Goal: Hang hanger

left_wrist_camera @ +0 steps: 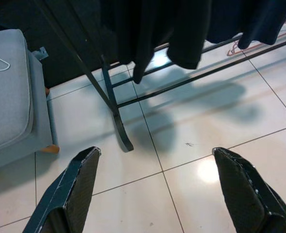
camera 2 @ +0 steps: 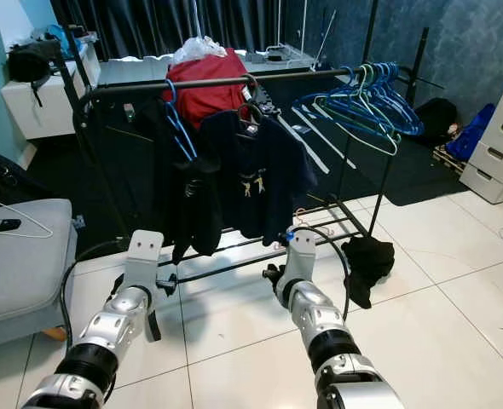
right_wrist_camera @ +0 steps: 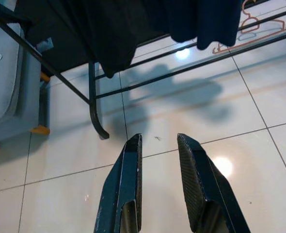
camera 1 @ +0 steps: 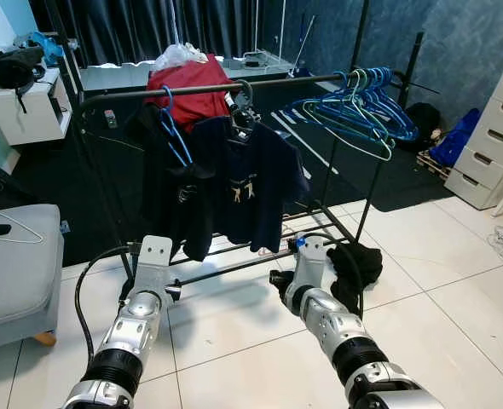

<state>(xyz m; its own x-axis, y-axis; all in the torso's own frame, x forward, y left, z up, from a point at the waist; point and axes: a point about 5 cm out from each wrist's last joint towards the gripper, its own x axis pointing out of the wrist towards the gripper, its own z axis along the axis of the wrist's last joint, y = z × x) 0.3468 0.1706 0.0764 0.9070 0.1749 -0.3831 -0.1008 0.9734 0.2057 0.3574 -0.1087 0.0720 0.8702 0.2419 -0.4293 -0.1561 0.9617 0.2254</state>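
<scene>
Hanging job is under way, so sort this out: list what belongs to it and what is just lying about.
For the job: clothes rack, blue hangers, hung dark shirts, left gripper, right gripper.

Lying about: black garment on floor, grey seat, white drawers, red cloth.

One clothes rack, three dark garments, one drawer unit

A: How is the light?

B: Bright overhead indoor light on the white tile floor, while the back of the room by the dark curtains stays dim.

A: Any glare or shadows?

B: Round lamp reflections shine on the tiles in both wrist views. Soft shadows of the hanging clothes lie across the floor.

A: Is it sharp?

B: Mostly sharp, with no motion blur. The left gripper's fingers look slightly soft up close.
</scene>
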